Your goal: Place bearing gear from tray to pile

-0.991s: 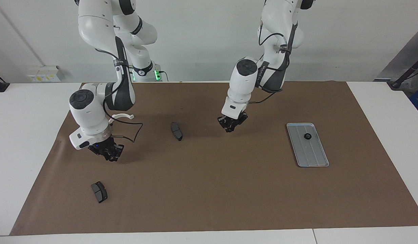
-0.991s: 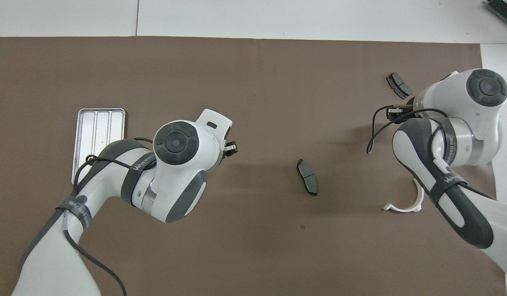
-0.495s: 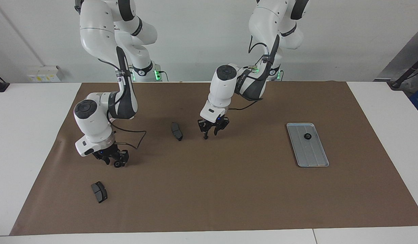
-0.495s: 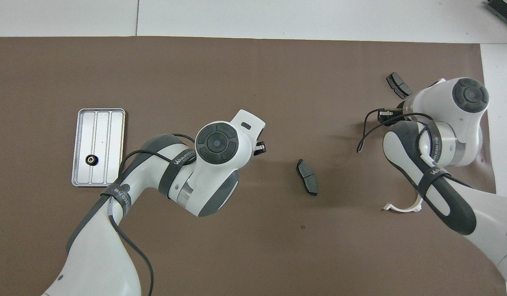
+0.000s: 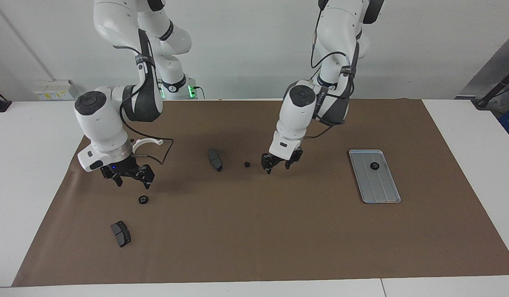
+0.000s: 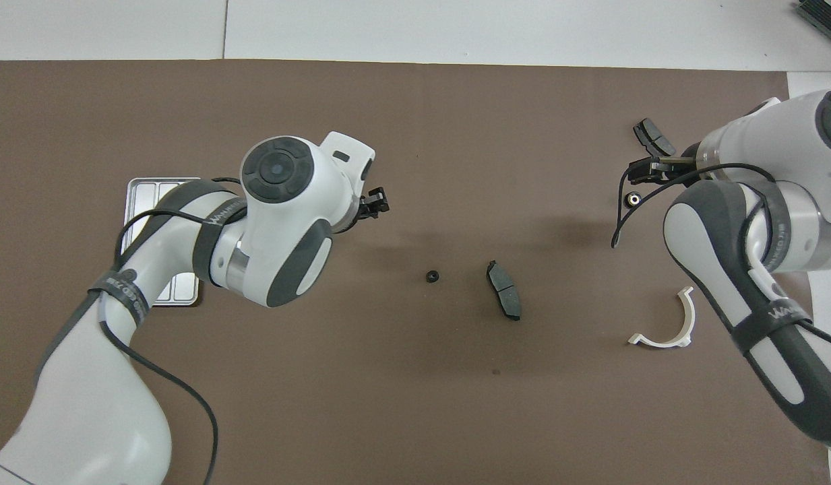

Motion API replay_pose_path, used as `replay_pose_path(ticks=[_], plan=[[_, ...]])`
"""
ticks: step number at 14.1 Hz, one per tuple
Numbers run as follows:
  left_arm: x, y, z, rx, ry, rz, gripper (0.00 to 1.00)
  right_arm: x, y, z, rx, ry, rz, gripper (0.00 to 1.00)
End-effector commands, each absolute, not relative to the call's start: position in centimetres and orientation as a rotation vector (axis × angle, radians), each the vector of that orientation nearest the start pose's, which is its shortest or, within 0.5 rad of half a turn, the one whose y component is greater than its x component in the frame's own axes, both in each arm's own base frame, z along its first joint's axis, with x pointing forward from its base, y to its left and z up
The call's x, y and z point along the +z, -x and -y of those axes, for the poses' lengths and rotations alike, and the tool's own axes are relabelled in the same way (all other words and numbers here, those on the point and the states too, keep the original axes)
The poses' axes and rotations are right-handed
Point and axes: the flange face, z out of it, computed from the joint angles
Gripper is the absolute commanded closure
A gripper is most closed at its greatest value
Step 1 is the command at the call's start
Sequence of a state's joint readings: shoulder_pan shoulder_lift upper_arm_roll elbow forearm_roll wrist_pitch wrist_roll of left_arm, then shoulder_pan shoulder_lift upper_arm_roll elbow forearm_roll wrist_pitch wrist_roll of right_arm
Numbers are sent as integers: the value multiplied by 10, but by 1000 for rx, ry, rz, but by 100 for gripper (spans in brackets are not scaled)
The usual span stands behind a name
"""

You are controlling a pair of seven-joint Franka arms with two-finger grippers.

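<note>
Lying between brake pad [image 5: 215, 159] and left claw [image 5: 277, 165]: gear [image 5: 247, 164].

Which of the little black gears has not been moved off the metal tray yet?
Find the silver tray at the left arm's end of the brown mat. The gear lies on it, toward its robot-side end. The other two gears lie on bare mat.

White table [image 5: 39, 136] under brown mat [image 5: 279, 231]: tray [image 5: 380, 189], brake pads [image 5: 215, 159], gears [image 5: 143, 199], perhaps plastic bracket [image 6: 664, 323].
</note>
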State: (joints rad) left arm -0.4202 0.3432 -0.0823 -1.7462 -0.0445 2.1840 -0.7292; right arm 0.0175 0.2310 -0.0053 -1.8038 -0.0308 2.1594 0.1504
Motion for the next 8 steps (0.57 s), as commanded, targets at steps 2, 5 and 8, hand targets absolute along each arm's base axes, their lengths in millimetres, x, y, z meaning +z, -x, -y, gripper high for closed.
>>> replay_pose_path(ticks=[2, 5, 8], plan=[[410, -591, 226, 49, 3191, 296, 22, 462, -620, -74, -163, 3116, -237, 0], [406, -596, 164, 145, 3176, 169, 22, 461, -611, -132, -172, 3107, -149, 0], [392, -592, 97, 196, 3176, 57, 22, 444, -594, -208, -157, 3074, -164, 0]])
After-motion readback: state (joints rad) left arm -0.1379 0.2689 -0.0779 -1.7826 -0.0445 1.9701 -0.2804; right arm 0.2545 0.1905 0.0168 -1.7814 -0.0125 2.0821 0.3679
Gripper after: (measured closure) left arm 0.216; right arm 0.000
